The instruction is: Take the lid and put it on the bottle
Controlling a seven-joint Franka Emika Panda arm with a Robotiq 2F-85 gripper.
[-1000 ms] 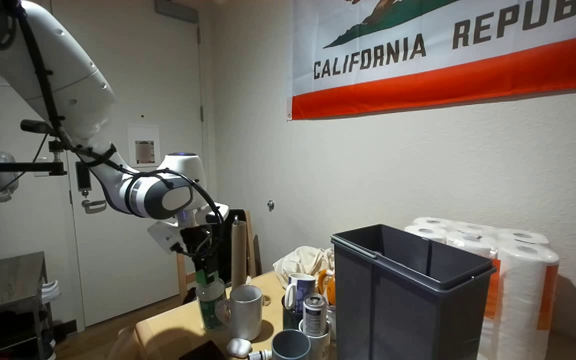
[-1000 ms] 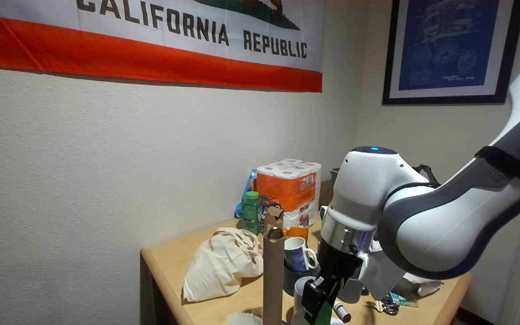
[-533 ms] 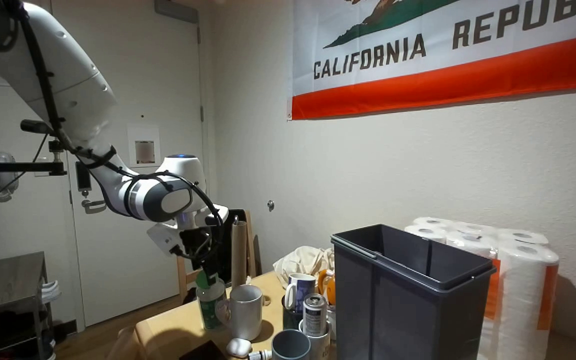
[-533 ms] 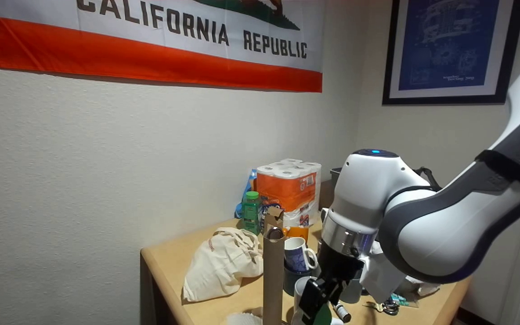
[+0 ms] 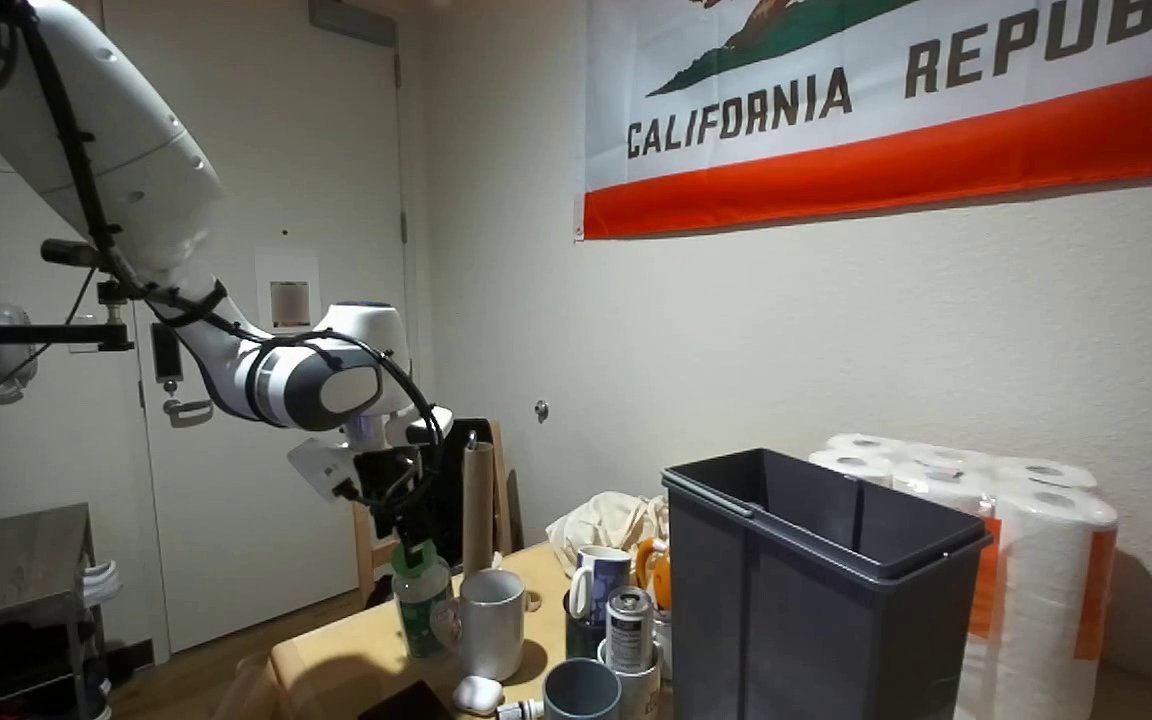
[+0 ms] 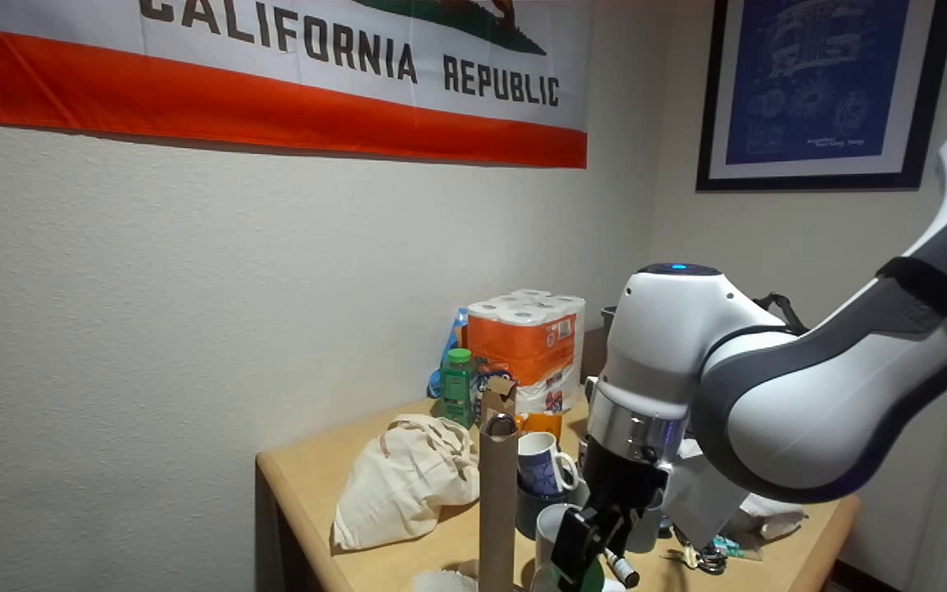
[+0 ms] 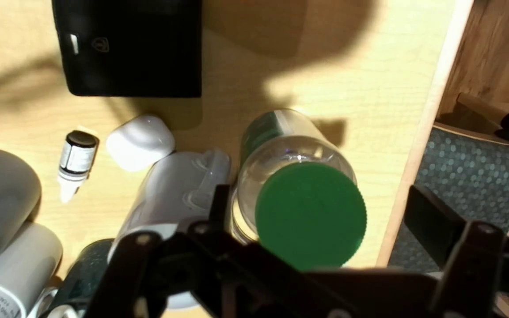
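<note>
The lid (image 7: 310, 216), a round green cap, lies over the top of the bottle (image 7: 296, 148), and whether it is fully seated cannot be told. Wide apart around the lid stand the jaws of my gripper (image 7: 323, 205), open, with a gap on either side of the cap. In an exterior view the clear bottle (image 5: 424, 610) with its green label stands upright near the table edge, the lid (image 5: 404, 564) at its top and my gripper (image 5: 416, 545) right over it. An exterior view shows the lid (image 6: 593, 578) partly behind the fingers; the bottle's body is cut off below.
Close beside the bottle stands a grey-white mug (image 5: 493, 625), its handle towards it. A cardboard tube (image 5: 478, 508) rises behind. A black case (image 7: 131, 48), a white rounded case (image 7: 141, 142) and a small dropper bottle (image 7: 77, 159) lie nearby. The large bin (image 5: 816, 590) stands farther off.
My gripper has opened and let go of the lid, which was between its fingers a second ago. The arm dipped slightly and has since risen a little. The bottle has stayed in place.
</note>
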